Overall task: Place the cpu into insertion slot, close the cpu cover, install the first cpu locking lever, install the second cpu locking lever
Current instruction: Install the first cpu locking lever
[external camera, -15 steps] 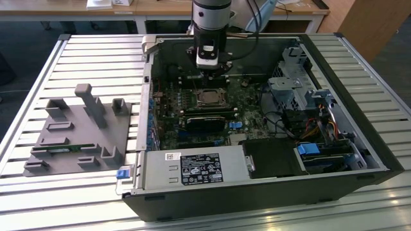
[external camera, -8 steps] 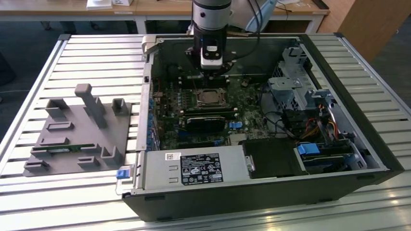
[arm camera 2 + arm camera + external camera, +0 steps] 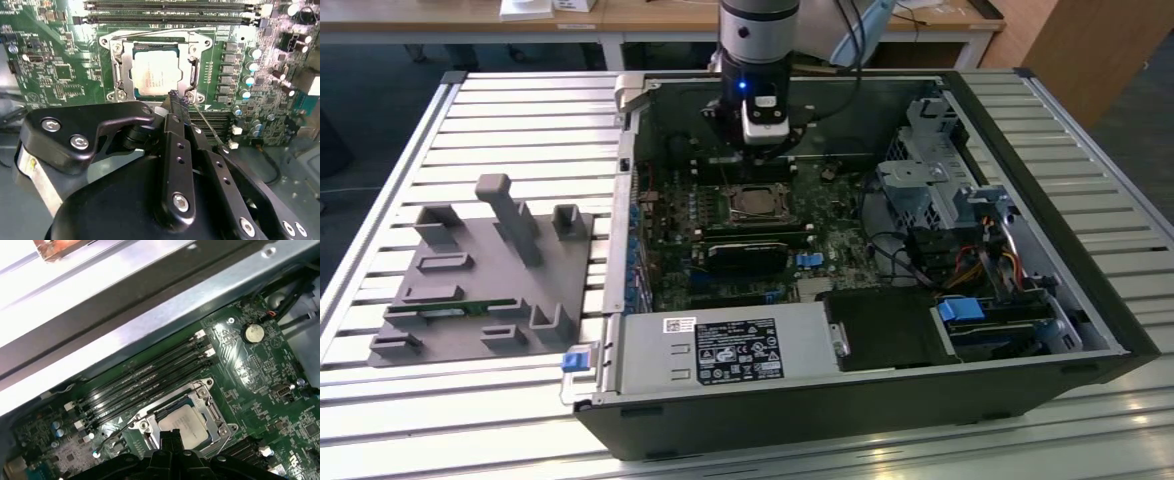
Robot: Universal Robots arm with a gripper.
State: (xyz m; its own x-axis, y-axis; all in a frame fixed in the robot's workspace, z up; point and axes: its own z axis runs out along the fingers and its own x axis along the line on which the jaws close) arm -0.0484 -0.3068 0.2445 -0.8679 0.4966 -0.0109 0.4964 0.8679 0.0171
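The cpu (image 3: 156,72) lies flat in its socket on the green motherboard, its silver top showing through the open centre of the cpu cover (image 3: 122,70), which lies down over it. In the first wrist view the cpu (image 3: 182,422) and cover (image 3: 216,416) sit just beyond my fingertips. My gripper (image 3: 177,97) is shut with nothing seen between its fingers, its tips over the socket's edge near one corner. A thin locking lever (image 3: 207,127) angles away from that corner. Another lever (image 3: 117,432) sticks out beside the socket. From outside, the gripper (image 3: 767,160) hangs above the cpu (image 3: 754,203).
The open computer case (image 3: 1107,330) lies on a slatted table. RAM slots (image 3: 145,385) run beside the socket. A power supply (image 3: 720,350), drive cage (image 3: 941,180) and cables (image 3: 961,270) crowd the case. A grey fixture (image 3: 480,270) stands at the exterior view's left.
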